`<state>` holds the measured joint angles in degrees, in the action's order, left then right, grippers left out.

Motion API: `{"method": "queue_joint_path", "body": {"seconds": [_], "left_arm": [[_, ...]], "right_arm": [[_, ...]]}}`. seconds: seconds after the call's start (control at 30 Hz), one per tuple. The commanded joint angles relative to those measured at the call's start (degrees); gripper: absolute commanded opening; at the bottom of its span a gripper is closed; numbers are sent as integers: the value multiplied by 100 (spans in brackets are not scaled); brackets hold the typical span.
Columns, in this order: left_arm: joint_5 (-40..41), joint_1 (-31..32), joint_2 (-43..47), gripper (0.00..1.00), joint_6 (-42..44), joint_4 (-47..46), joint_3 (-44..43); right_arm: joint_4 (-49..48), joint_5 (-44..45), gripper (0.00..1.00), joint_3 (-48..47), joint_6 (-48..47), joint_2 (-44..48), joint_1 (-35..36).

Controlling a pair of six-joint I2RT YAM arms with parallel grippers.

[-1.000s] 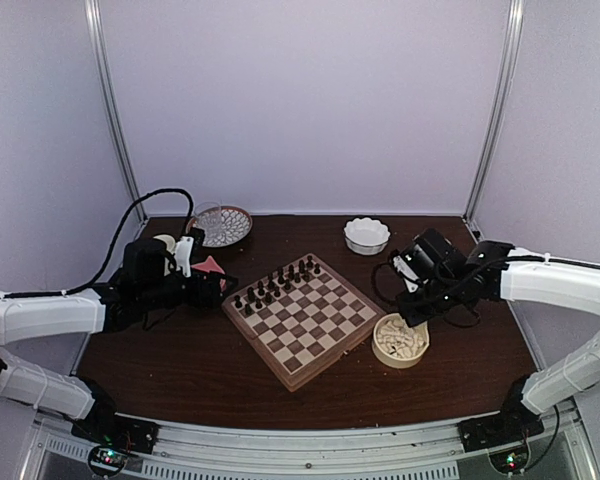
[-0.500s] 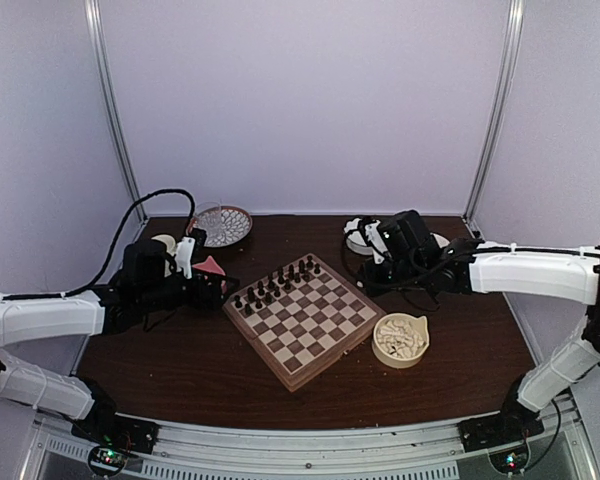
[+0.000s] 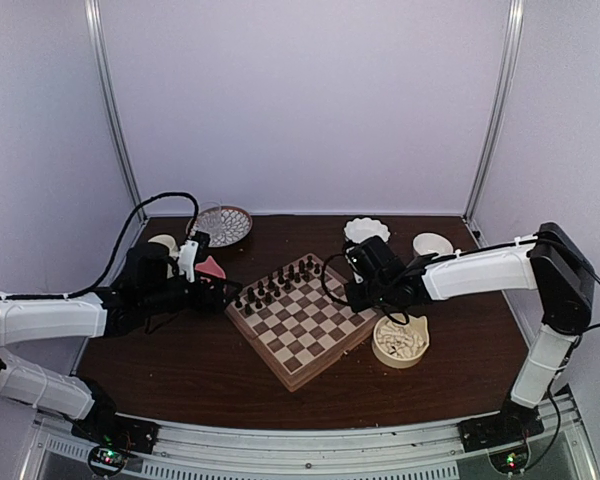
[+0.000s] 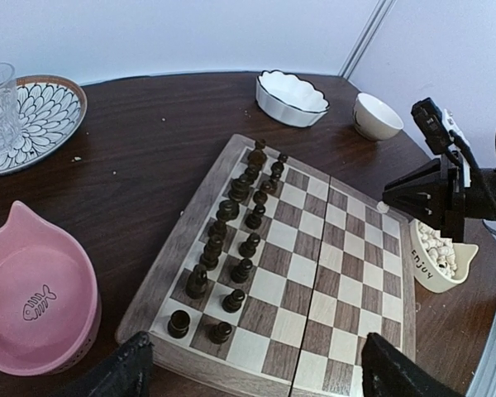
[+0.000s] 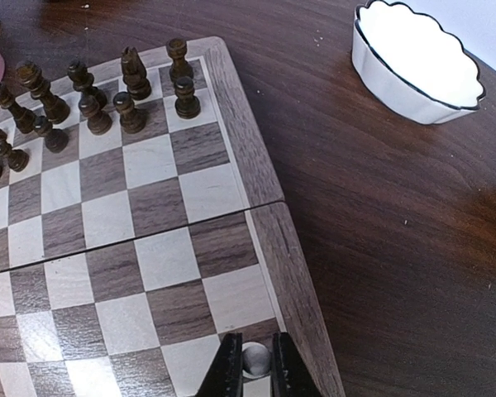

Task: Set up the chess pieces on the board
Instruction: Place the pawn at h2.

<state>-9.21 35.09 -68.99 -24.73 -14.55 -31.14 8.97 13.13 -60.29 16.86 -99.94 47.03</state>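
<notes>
Now we grip one tiny cream-white chess piece [image 5: 255, 358] between the closed dark fingers of our right gripper [image 5: 255, 374], at an edge square of the square wooden checkered chessboard [image 5: 132, 248]; we cannot tell whether it touches. Small dark brown chess figures [image 5: 91, 99] stand ahead and left of that gripper, and a white scalloped bowl [image 5: 417, 66] lies ahead to its right. Just beside it, a round cream bowl [image 3: 400, 340] holds more cream-white pieces [image 3: 400, 343]. Our left gripper [image 4: 256, 382] hangs spread wide and empty over the board's opposite edge, with a pink fish-marked bowl [image 4: 37, 298] at its left.
</notes>
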Motion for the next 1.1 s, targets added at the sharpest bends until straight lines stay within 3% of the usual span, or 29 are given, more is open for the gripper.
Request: {"method": "queue_joint_path", "body": {"seconds": [0.0,0.63,0.97,1.07], "left_arm": [[12,42,-54,87,74,-277,-59],[183,50,-140,87,78,-28,-191],[228,50,-160,87,100,57,-235],[218,50,-157,87,100,42,-227]], "right_arm": [[149,262,8,-316,178,-235,45],[457,342,18,-475,277,-361,36],[652,411,18,-487,392,-350,37],[609,371,24,-445,370,-299,45]]}}
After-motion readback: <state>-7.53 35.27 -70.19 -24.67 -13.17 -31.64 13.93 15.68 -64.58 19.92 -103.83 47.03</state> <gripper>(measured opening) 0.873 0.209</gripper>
